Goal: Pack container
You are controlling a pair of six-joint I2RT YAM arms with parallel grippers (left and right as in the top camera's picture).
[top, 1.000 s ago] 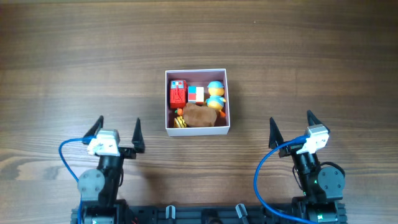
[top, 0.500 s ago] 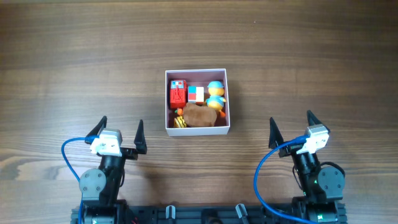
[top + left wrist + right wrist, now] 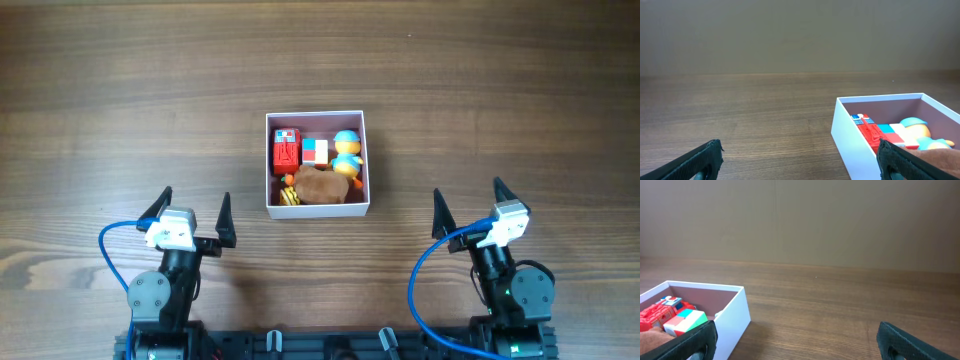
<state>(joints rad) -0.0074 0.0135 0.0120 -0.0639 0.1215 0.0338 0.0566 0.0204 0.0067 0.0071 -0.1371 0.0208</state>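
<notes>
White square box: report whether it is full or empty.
Nearly full: the white-walled square box holds a red toy, a multicoloured cube, a blue-and-yellow figure and a brown plush; little floor shows.

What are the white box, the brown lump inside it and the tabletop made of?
The container looks like thin card: matte white walls, crisp corners, pale pink inside. The brown lump seems soft plush or fabric, with a fuzzy, rounded outline. The table shows streaky brown grain with a dull sheen: wood or wood-look laminate, I cannot tell which.
</notes>
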